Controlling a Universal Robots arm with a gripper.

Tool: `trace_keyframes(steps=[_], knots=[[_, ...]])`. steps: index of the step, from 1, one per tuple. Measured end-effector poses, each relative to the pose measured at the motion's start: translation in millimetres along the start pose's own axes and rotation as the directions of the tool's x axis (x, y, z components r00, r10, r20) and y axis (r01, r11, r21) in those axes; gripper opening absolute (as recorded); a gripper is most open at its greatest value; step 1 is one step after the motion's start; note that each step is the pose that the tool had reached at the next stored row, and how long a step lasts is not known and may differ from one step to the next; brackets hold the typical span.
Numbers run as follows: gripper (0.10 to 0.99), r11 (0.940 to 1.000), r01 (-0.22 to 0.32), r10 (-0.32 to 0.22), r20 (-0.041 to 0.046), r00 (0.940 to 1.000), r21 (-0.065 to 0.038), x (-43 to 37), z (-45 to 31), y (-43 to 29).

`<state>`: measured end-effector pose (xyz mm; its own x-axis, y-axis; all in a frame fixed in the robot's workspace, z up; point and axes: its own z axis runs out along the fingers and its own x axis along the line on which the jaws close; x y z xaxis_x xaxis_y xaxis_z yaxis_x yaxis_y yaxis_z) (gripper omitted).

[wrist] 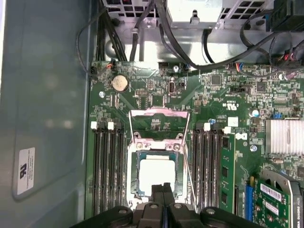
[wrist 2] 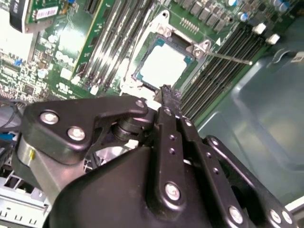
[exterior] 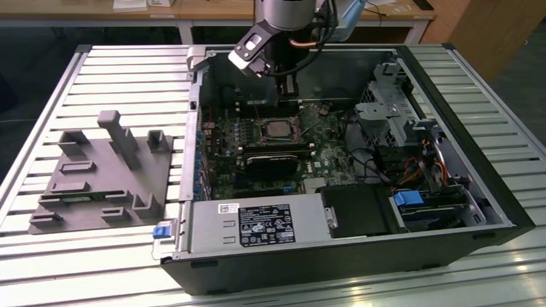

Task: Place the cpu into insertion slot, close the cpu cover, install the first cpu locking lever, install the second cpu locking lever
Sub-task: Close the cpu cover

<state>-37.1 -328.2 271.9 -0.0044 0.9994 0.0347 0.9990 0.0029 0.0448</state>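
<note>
First wrist view: gripper (wrist: 163,189) fingers pressed together, empty. cpu (wrist: 156,173) just beneath fingertips, seated in insertion slot (wrist: 132,176). cpu cover (wrist: 159,113) flipped open, just beyond cpu.

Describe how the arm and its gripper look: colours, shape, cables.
The arm is a silvery-grey cylinder with a pale blue joint cap. Black cables and one copper-coloured loop hang beside it. The gripper is matte black: jointed linkage bars studded with silver screw heads, tapering into two slim flat fingers.
</note>
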Motion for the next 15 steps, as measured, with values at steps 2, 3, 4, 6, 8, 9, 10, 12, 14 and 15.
trace_keyframes(steps=[2, 3, 4, 6, 8, 9, 10, 12, 14, 15], knots=[[0.106, 1.0, 0.0, 0.0, -0.0005, 1.0, 0.0, -0.1, 0.1, 3.3], [0.106, 1.0, 0.0, 0.0, -0.0006, 1.0, 0.0, -0.1, 0.2, 5.0], [0.106, 1.0, 0.0, 0.0, -0.0006, 1.0, 0.0, -0.1, 0.3, 6.4], [0.106, 1.0, 0.0, 0.0, -0.0007, 1.0, 0.0, -0.1, 0.3, 7.3], [0.106, 1.0, 0.0, 0.0, -0.0006, 1.0, 0.0, -0.1, 0.3, 8.0], [0.106, 1.0, 0.0, 0.0, -0.0007, 1.0, 0.0, -0.1, 0.3, 8.3], [0.106, 1.0, 0.0, 0.0, -0.0007, 1.0, 0.0, -0.1, 0.4, 8.7], [0.106, 1.0, 0.0, 0.0, -0.0008, 1.0, 0.0, -0.1, 0.4, 9.5], [0.106, 1.0, 0.0, 0.0, -0.0008, 1.0, 0.0, -0.1, 0.4, 10.0], [0.106, 1.0, 0.0, 0.0, -0.0008, 1.0, 0.0, -0.1, 0.4, 10.2]])
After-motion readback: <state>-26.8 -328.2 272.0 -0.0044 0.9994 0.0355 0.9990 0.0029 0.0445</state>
